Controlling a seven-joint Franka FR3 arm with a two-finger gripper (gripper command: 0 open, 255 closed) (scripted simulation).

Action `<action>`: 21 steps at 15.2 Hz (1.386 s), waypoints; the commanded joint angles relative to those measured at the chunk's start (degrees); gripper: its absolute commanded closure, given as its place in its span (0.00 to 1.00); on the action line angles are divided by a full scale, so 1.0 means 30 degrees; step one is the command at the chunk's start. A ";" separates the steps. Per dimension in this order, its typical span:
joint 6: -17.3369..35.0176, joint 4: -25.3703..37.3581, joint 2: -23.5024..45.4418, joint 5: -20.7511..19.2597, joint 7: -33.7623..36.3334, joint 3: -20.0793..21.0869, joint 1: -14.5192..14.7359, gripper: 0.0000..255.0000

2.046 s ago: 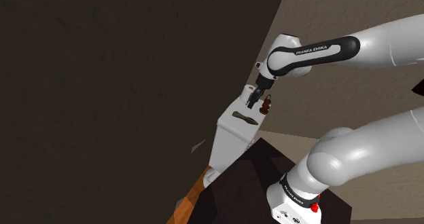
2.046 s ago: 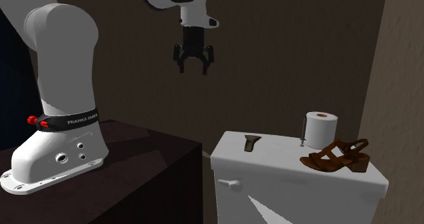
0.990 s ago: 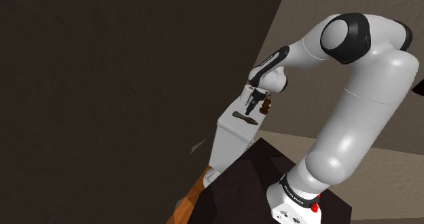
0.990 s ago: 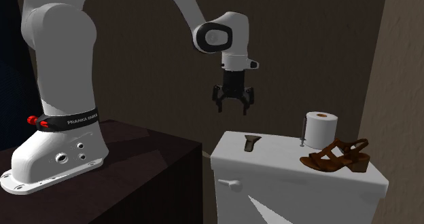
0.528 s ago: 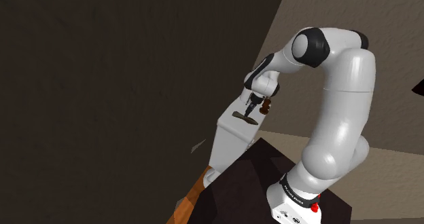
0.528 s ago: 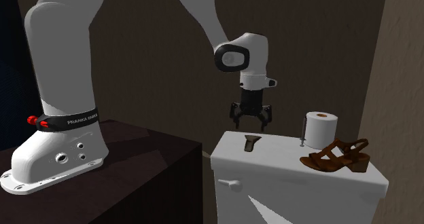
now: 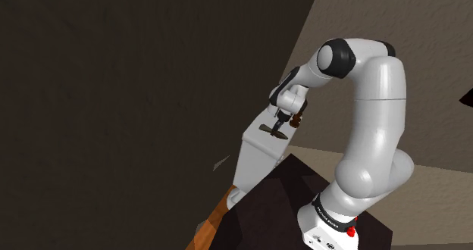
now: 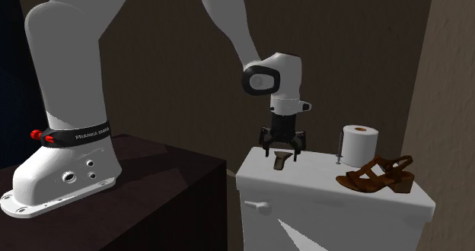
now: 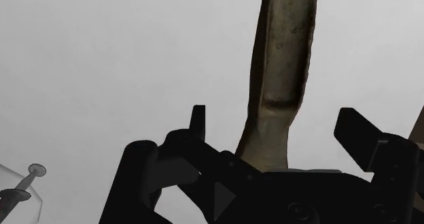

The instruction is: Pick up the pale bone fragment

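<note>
- Dim brown walls closed in around a white toilet tank, whose flat lid carried everything I was watching.
- My end effector hung low over the lid, pointing down, its fingers spread apart.
- Between those fingers lay the bone fragment, a drab tan-grey piece on the lid. In the wrist view I saw a gap on each side of it.
- Further along the lid, towards the second exterior view's right, stood a thin pin, just beside a toilet paper roll.
- A brown strappy sandal sat near the roll, by the lid's front edge.
- The arm's base rested on a dark stand beside the tank.
</note>
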 commanded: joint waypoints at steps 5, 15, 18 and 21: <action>0.0127 0.0113 0.0232 0.0128 -0.0115 0.0135 -0.0125 1.00; -0.0485 -0.0274 -0.0748 -0.0450 0.0370 -0.0469 0.0371 1.00; -0.0968 -0.0512 -0.1470 -0.0928 0.0747 -0.0929 0.0725 1.00; -0.1464 -0.0713 -0.2183 -0.1440 0.1142 -0.1385 0.1071 1.00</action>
